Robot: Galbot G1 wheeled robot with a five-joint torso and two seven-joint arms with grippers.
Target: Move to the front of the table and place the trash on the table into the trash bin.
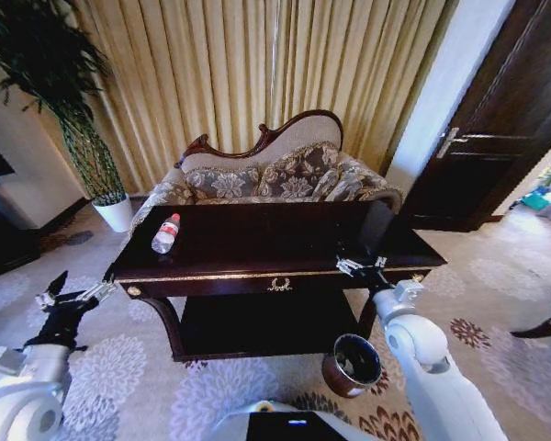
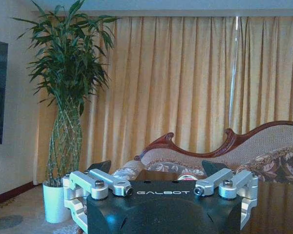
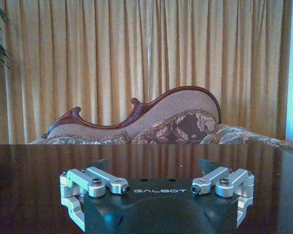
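One long dark glossy wooden table (image 1: 257, 241) spans the frame's centre, a patterned sofa (image 1: 285, 175) behind it. One reddish-brown round trash bin (image 1: 352, 365) sits lower right. One clear red-capped bottle (image 1: 166, 233) lies at centre left. Left gripper (image 1: 69, 292) and right gripper (image 1: 360, 265) both spread, empty.

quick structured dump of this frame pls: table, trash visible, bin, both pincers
table: long dark glossy wooden table with gold edge trim, directly ahead of the robot
trash visible: clear plastic bottle with red cap, lying on its side near the tabletop's left end
bin: small round reddish-brown trash bin on the carpet, by the table's front right leg
left pincer: open, off the table's left front corner, holding nothing
right pincer: open, at the table's front edge toward the right, holding nothing
background: patterned sofa, gold curtains, potted plant
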